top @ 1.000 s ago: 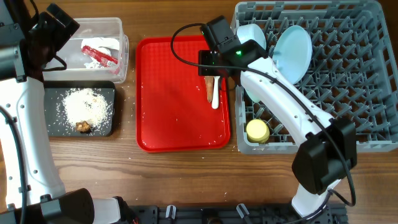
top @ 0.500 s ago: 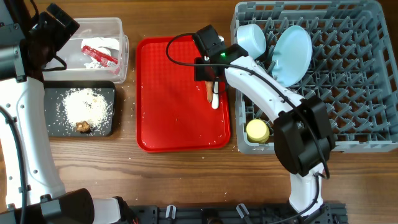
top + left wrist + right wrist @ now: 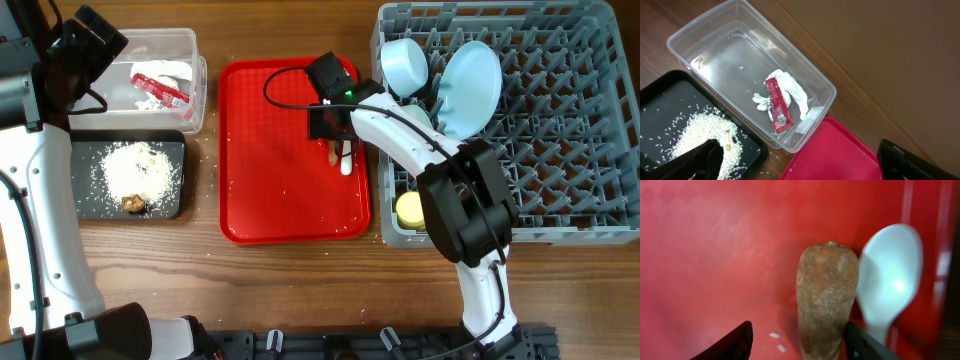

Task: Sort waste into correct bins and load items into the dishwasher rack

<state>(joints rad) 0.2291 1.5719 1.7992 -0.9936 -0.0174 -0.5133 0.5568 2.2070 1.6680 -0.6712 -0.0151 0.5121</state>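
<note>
right gripper is sitting over the flat red serving tray, jaws standing wide with the brown-orange carrot-like stick between them. in your wrist view the 3 o'clock finger is showing just beside the stick and the 9 o'clock finger apart from it, so nothing is being gripped. the white spoon is lying just beside the stick at its 3 o'clock, bowl end pointing to 12; you cannot tell whether the two are touching. two loose white rice grains are sitting on the red at the stick's 7 o'clock.

from overhead, you are seeing stick and spoon near the 3 o'clock edge of the red tray, which is lying mid-table. the dishwasher rack is filling the 3 o'clock side of the table. it is holding the pale blue round plate on edge toward its 11 o'clock corner, a pale blue-green bowl at the plate's 9 o'clock, and the small yellow cup in its 7 o'clock corner.

at the table's 9 o'clock side, the clear tub is holding the crumpled red-and-white snack wrapper. the black tray, just beside the tub at its 6 o'clock, is carrying a rice heap and the small brown food lump. your left gripper is hanging above the tub, jaws spread wide and holding nothing.
</note>
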